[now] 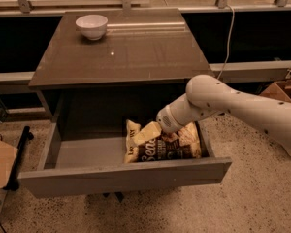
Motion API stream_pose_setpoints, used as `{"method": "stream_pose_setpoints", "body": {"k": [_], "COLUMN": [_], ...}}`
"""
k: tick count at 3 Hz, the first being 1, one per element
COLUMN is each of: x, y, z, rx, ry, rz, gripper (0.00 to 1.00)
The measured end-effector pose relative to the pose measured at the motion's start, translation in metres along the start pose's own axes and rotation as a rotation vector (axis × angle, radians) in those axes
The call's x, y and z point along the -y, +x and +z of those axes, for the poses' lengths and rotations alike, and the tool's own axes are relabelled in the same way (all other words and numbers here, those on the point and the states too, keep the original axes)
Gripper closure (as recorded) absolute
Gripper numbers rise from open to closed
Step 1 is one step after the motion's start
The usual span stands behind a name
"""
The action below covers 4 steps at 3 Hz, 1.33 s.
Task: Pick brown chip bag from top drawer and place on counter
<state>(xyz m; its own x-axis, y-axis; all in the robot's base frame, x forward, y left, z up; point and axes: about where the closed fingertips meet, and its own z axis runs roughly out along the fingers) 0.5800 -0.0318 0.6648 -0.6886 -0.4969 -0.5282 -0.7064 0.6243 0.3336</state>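
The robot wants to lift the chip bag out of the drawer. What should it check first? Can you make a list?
1. top drawer pulled open: ok.
2. brown chip bag in view, in the drawer's right part: ok.
3. gripper down at the bag's left end: ok.
4. Firm hold on the bag: cannot tell.
5. Room on the counter, away from the white bowl at its back left: ok.

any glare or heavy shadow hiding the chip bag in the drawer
Camera view: dim, warm light. Glare only on the counter: a small glint and a pale streak by the white bowl. Deep shadow fills the recess behind the top drawer, but the brown chip bag is lit, white lettering showing. The gripper is in the drawer, over the bag's left part.
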Motion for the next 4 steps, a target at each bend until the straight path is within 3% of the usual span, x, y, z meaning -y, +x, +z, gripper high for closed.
{"method": "stream_pose_setpoints", "body": {"k": [1,3,4], "x": [-0.006,-0.01,-0.011], "y": [0.0,-0.003,-0.008], "z": [0.031,0.051,0.038], "rx": [-0.016,-0.003,0.033], "ry": [-0.039,-0.023,0.008], "rz": [0.022,0.057,0.059], "gripper": [0.0,0.42,0.65]}}
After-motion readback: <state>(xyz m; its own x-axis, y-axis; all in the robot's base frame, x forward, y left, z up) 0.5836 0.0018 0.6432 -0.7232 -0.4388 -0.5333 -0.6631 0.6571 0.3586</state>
